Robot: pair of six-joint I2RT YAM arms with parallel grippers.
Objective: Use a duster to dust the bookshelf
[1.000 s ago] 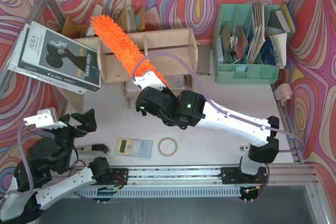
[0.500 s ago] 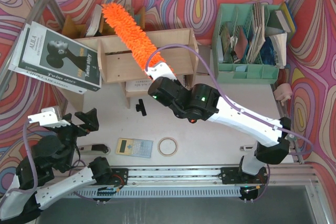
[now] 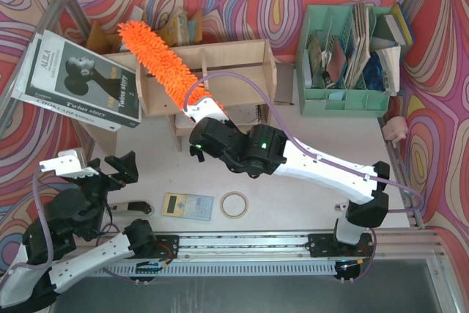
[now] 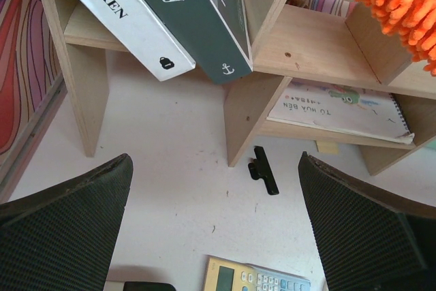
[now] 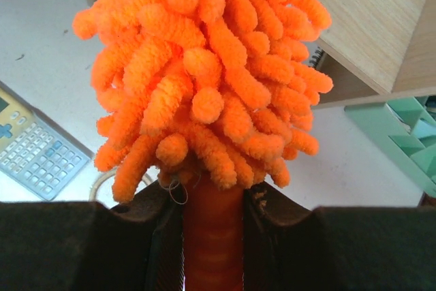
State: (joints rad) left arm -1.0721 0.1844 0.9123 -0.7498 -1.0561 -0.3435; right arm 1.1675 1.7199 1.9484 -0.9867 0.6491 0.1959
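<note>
The duster lies slantwise on the bookshelf's left top, its handle clamped in the right gripper. The left gripper hangs wide open, nearer. Sweeping left could push the leaning book off.

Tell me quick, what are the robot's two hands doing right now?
Left gripper: open, holding nothing.
Right gripper: closed on the handle of the duster.
</note>
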